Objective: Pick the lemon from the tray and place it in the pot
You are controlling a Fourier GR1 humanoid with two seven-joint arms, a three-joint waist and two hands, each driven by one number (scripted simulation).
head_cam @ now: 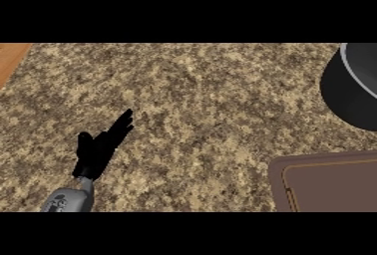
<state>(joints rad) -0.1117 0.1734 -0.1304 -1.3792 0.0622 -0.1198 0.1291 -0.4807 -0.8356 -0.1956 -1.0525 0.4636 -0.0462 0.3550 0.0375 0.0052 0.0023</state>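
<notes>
Head view shows your left hand resting with fingers straight and empty, tray and pot untouched, no lemon visible, everything left.

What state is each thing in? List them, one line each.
Left hand: open, fingers straight, held over the counter, holding nothing.
Right hand: not in view.
Pot: at the right edge, partly cut off; contents cannot be seen.
Tray: flat on the counter at lower right, partly cut off; the part that shows holds nothing.
Lemon: not visible.
Counter: speckled top, bare in the middle.
</notes>
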